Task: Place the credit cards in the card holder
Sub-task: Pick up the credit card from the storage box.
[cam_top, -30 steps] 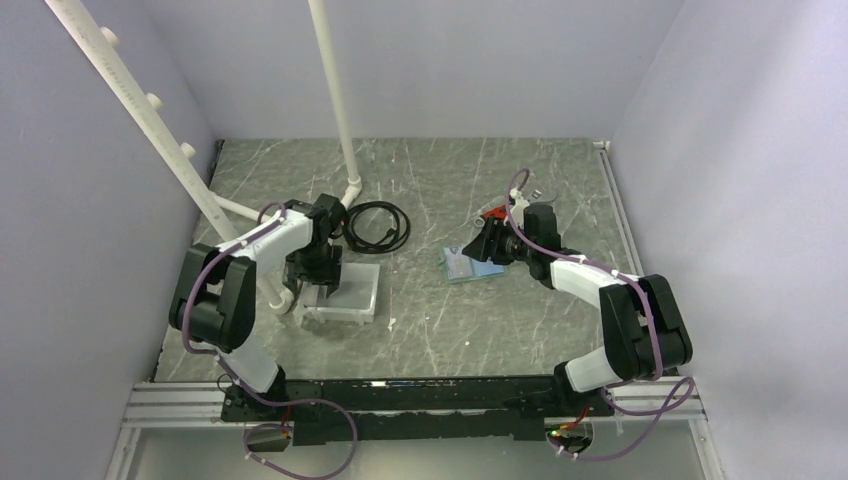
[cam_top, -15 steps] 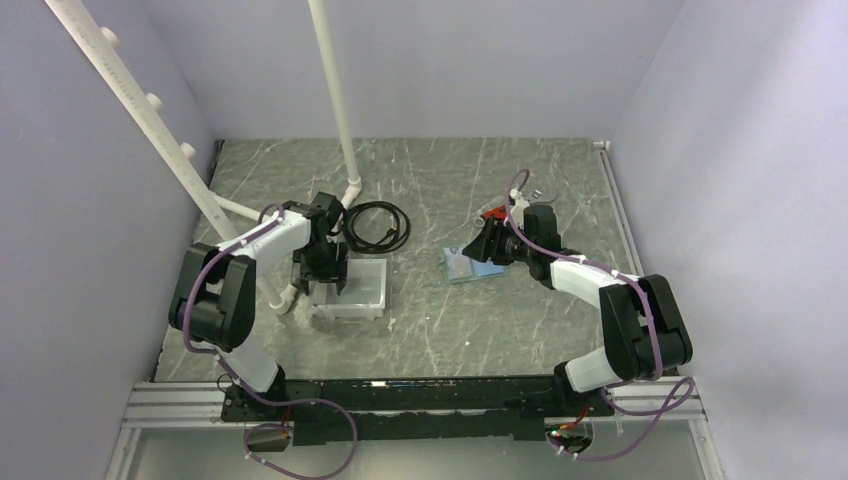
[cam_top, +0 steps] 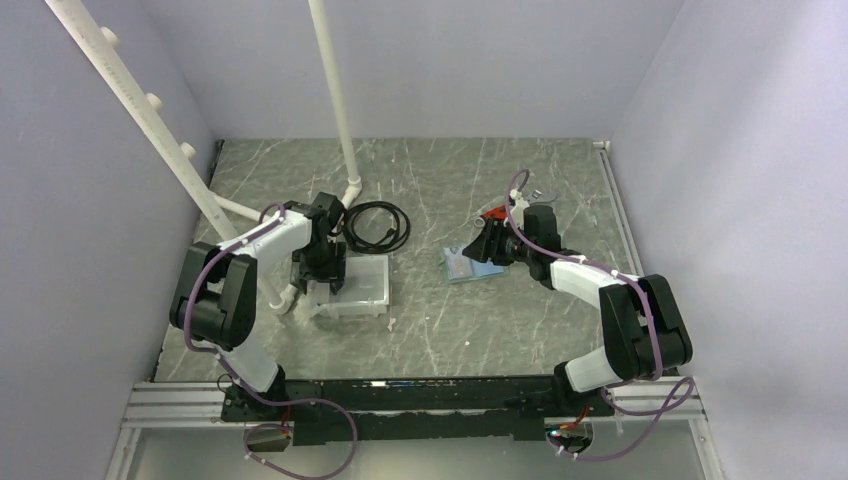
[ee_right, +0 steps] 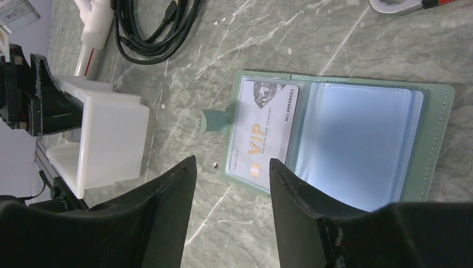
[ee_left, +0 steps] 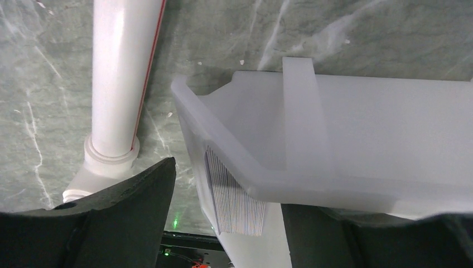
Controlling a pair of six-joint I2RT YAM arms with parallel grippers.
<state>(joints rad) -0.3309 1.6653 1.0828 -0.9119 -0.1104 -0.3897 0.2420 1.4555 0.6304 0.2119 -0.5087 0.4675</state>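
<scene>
The card holder (ee_right: 435,139) lies open on the table, grey-green with light-blue pockets (ee_right: 351,139). One pale credit card (ee_right: 262,134) marked VIP sits in its left pocket; no other cards show. My right gripper (ee_right: 231,164) hovers open just over the holder's near left corner, with nothing between its fingers. From above, the holder (cam_top: 462,267) lies right in front of that gripper (cam_top: 478,248). My left gripper (ee_left: 226,190) stands open astride the left wall of the white tray (ee_left: 357,128), with a gap beside the left finger (ee_left: 122,218).
A white pipe (ee_left: 120,84) stands just left of the tray (cam_top: 360,290). A coiled black cable (cam_top: 378,225) lies behind the tray. A red-handled wrench (cam_top: 492,212) rests behind the card holder. Purple walls close in the table on three sides.
The left gripper and the white tray have shifted a little to the right and away from the near edge. The right arm and the card holder have not moved.
</scene>
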